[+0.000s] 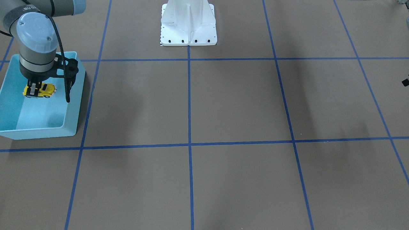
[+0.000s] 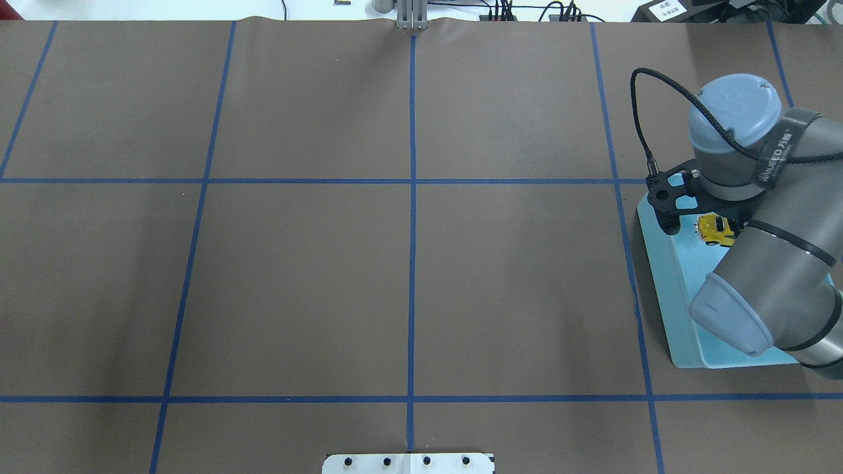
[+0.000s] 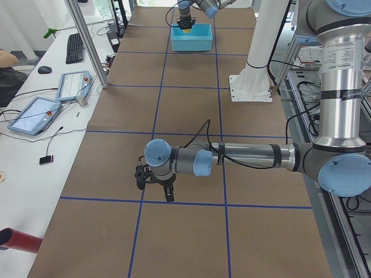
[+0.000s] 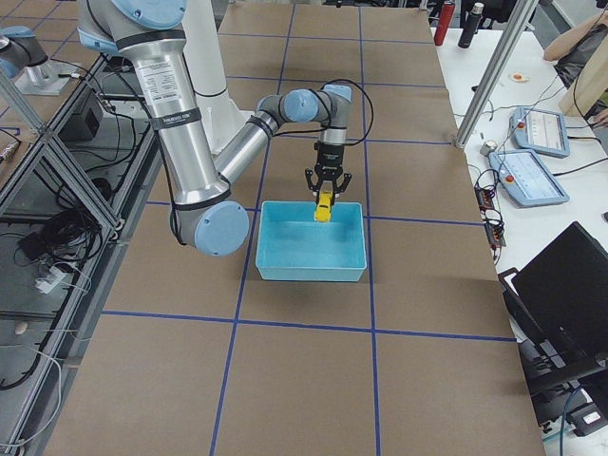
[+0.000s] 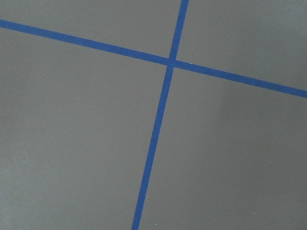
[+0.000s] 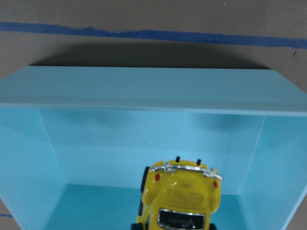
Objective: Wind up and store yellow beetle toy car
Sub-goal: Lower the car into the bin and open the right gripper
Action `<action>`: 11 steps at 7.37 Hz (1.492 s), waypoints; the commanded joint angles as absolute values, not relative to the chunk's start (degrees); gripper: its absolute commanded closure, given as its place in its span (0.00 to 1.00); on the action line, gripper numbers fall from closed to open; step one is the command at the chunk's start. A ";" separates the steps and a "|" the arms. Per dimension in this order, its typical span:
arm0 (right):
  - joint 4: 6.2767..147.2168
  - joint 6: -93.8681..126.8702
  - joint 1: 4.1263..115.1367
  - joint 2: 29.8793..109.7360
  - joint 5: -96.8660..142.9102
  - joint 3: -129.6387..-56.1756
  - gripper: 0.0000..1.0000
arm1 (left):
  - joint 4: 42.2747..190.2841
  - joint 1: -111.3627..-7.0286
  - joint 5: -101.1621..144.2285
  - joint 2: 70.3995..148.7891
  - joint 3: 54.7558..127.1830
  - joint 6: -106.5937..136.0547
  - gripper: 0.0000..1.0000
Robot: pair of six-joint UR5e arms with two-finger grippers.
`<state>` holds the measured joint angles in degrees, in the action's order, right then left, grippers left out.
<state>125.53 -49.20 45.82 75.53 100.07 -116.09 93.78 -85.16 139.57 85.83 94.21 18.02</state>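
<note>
The yellow beetle toy car (image 1: 44,90) is in my right gripper (image 1: 33,90), which is opening. The gripper points down at a slant and has the car over the inside of the light blue bin (image 1: 72,108), near one wall. The car also shows in the overhead view (image 2: 716,229), the right side view (image 4: 324,206) and the right wrist view (image 6: 180,194), with the bin's floor below it. It does not touch the floor. My left gripper (image 3: 155,188) hangs over bare table far from the bin; I cannot tell if it is open.
The white robot base (image 1: 188,24) stands at the table's middle edge. Blue tape lines (image 5: 158,120) cross the brown table. The bin (image 2: 665,276) sits at the table's right end. Tablets and a keyboard lie on a side desk (image 3: 35,113).
</note>
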 commanded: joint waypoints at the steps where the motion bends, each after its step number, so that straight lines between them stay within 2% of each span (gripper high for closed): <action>1: 124.72 -49.31 46.05 76.11 100.81 -115.84 0.02 | 93.78 -85.08 139.57 85.87 94.13 18.02 0.00; 4: 124.72 -49.13 47.88 75.41 101.86 -114.88 0.01 | 93.78 -85.17 139.57 85.26 94.83 18.02 0.00; 6: 124.63 -48.96 58.48 70.42 108.50 -107.44 0.01 | 93.78 -85.08 139.48 85.25 94.75 18.10 0.00; 8: 124.63 -44.08 67.89 70.31 109.86 -105.91 0.01 | 93.69 -85.25 139.48 85.08 94.48 18.11 0.00; 11: 124.63 -0.24 75.56 71.97 110.04 -105.82 0.01 | 93.69 -85.17 139.48 84.99 94.57 18.11 0.00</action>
